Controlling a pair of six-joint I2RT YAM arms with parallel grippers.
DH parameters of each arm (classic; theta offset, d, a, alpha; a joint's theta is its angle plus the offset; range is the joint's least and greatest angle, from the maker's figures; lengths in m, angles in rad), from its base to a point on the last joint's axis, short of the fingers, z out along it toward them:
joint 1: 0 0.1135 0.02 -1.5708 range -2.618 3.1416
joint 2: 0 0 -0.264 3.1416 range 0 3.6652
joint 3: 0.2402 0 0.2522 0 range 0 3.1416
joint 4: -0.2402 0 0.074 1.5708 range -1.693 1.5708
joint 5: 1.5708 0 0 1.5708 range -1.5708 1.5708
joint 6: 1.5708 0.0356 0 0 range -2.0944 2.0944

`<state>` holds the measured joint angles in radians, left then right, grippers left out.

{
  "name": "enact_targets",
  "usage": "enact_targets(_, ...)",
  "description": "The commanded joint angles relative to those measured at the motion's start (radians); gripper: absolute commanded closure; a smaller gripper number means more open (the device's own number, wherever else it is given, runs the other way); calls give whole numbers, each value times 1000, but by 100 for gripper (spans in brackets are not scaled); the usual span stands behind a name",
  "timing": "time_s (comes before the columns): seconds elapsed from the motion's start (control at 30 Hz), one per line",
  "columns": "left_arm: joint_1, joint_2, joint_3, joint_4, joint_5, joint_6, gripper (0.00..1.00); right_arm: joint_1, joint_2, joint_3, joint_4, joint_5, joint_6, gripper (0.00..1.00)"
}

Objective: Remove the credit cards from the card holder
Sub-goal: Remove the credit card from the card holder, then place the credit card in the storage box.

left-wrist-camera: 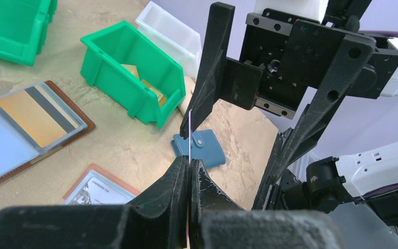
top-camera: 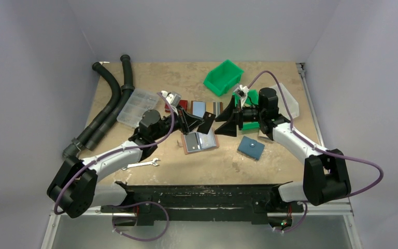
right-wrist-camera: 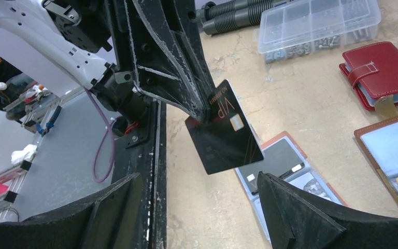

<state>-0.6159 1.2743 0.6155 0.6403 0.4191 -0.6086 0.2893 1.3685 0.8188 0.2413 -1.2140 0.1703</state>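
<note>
Nearest the bases, the brown card holder (top-camera: 199,141) is lying open on the table (top-camera: 212,171), with light cards showing in its sleeves. Just above it, the left gripper (right-wrist-camera: 203,113) is clamping the black credit card (right-wrist-camera: 225,135) by a corner and holding it up off the table. The right gripper (right-wrist-camera: 199,205) is facing that card, jaws standing wide apart with nothing between them. Farther back, a green bin (top-camera: 223,77) is sitting.

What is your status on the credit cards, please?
Left hand shut on black plastic VIP card, held aloft. Right hand open, facing it close by. Nothing between them.
</note>
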Motion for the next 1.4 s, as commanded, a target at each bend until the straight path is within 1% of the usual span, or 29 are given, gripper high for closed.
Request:
enact_targets(0.0,11,-67,-22,92,-51,-11,100,-6,-11,27,61,2,61,11)
enact_targets(0.13,10,-65,-31,135,-52,-38,100,-7,-7,22,83,12,90,15)
enact_targets(0.23,11,-49,-31,183,-22,-56,100,-8,-5,13,115,7,118,16)
enact_targets(0.4,10,-6,-28,260,34,-96,100,-9,0,-24,270,-19,258,18)
enact_targets(0.47,10,9,-26,286,47,-110,100,-9,1,-30,294,-13,281,19)
enact_targets(0.67,11,50,-5,293,108,-117,100,-36,-12,-28,343,-9,332,24)
enact_targets(0.77,11,60,6,277,132,-111,100,-48,-11,-29,348,-13,338,30)
enact_targets(0.83,10,64,11,273,143,-111,100,-49,-9,-29,349,-15,340,37)
enact_targets(0.87,10,66,11,273,146,-112,100,-49,-9,-28,351,-18,340,45)
enact_targets(0.97,10,69,13,271,145,-114,100,-49,-2,-23,360,-34,346,74)
enact_targets(1.07,10,76,20,260,144,-119,100,-49,1,-15,365,-53,348,98)
enact_targets(1.1,10,76,23,250,142,-120,100,-50,0,-15,367,-60,347,100)
enact_targets(1.13,10,73,27,234,132,-120,100,-49,-1,-14,369,-66,345,100)
enact_targets(1.17,11,71,34,205,116,-118,94,-50,-5,-15,371,-70,343,100)
enact_targets(1.2,15,62,43,155,93,-111,86,-50,-9,-15,372,-72,341,100)
enact_targets(1.3,49,5,74,-21,16,-34,59,-71,-18,-11,357,-58,325,100)
enact_targets(1.37,101,-57,93,-139,-55,4,32,-98,-19,6,318,-36,297,100)
